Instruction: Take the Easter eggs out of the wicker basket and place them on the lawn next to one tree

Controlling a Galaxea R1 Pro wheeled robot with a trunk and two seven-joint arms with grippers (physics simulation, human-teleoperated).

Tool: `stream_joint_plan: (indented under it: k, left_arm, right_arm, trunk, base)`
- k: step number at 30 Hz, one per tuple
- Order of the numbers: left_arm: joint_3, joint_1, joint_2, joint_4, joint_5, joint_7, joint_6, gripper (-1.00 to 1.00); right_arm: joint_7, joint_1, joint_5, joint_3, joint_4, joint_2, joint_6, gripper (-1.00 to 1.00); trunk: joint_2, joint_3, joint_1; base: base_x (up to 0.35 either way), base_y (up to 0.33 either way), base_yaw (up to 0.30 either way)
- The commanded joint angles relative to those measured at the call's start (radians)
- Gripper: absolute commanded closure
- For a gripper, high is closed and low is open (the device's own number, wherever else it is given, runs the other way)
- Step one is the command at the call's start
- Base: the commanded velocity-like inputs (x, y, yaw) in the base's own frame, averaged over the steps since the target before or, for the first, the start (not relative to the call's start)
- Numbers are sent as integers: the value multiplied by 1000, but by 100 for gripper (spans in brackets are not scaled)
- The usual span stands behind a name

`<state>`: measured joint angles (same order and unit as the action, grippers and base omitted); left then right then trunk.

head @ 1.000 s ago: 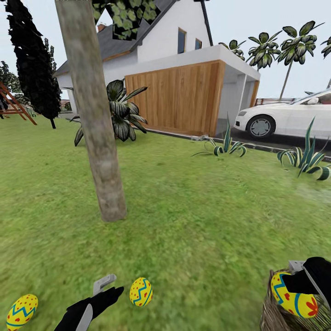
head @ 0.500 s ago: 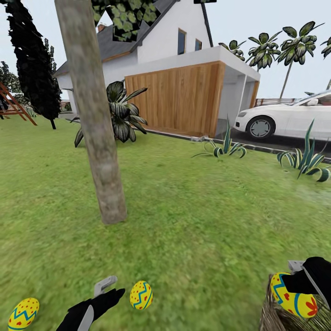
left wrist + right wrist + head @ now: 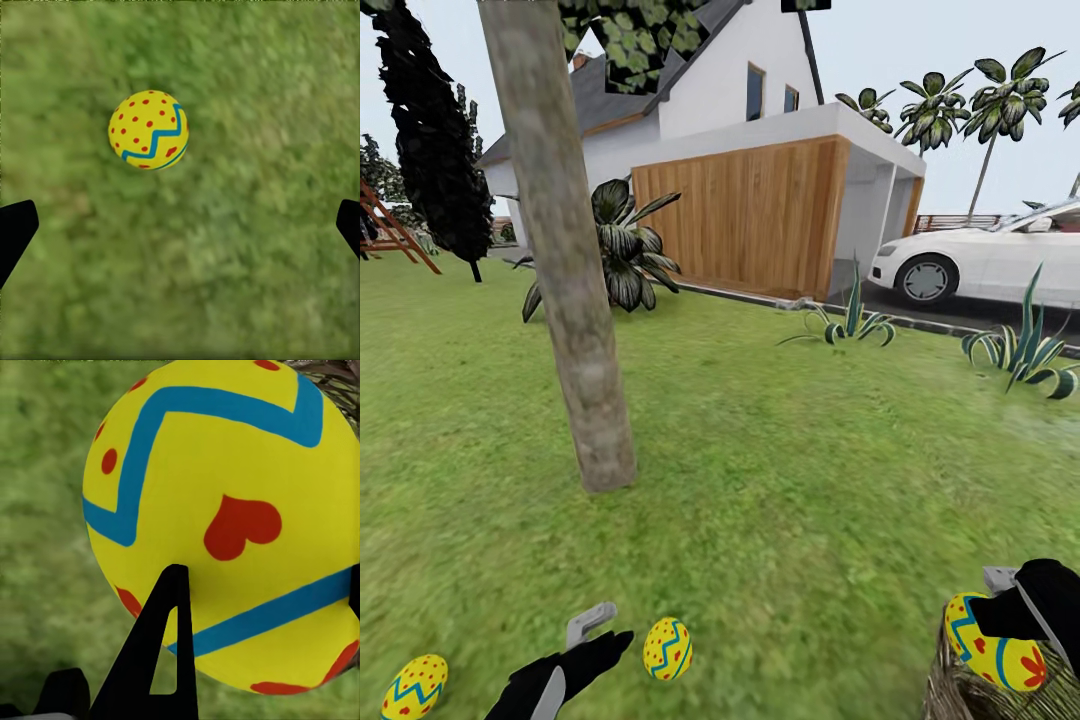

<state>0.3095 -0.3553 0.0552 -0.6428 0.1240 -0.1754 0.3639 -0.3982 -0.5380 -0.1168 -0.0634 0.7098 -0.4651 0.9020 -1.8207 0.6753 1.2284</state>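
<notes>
— Where are the Easter eggs lying at the moment?

— Two are sitting on the lawn (image 3: 780, 480), at the near edge of the head view. One dotted egg (image 3: 413, 688) is lying at the near left corner. A second egg (image 3: 667, 648) is resting right of it, nearer the middle, on the near side of the tree trunk (image 3: 565, 260). The third egg (image 3: 996, 640) is being held over the wicker basket (image 3: 960, 690) at the near right.

— What is the right gripper (image 3: 1010, 610) doing?

— It is pinching that third egg; in the right wrist view a black finger (image 3: 161, 652) is pressing against its yellow shell (image 3: 225, 517), with grass beyond.

— And the left gripper (image 3: 585, 640)?

— It is hanging low over the grass just left of the middle egg. In its wrist view the fingertips (image 3: 15, 232) are standing spread wide at either edge, gripping nothing, with a dotted egg (image 3: 148, 130) lying on the grass beyond them.

— What is standing farther off?

— A white house (image 3: 760, 150) with a wooden-fronted garage, a white car (image 3: 985, 255) on the far right, and palms (image 3: 970, 100) behind it.
</notes>
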Motion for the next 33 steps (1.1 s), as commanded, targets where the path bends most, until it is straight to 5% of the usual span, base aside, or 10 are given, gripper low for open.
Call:
stream_joint_plan:
  k: [1, 12, 27, 33]
  left_arm:
    - [6, -1, 1, -2, 7, -4, 9, -100]
    - [7, -1, 1, -1, 7, -4, 9, -100]
    - [9, -1, 0, -2, 9, -5, 8, -100]
    - [10, -1, 1, -3, 8, -8, 8, -100]
  right_arm:
    - [-8, 0, -11, -3, 1, 0, 3, 100]
    - [-15, 0, -3, -6, 4, -1, 2, 100]
    - [-11, 0, -9, -3, 16, -1, 7, 100]
    - [-11, 0, -9, -3, 16, 0, 8, 100]
  trunk:
    - [7, -2, -4]
    - [84, -37, -46]
    - [189, -85, -104]
    - [189, -85, -104]
  base:
    - [0, 0, 0]
    - [0, 0, 6]
    - [0, 0, 257]
    - [-77, 95, 11]
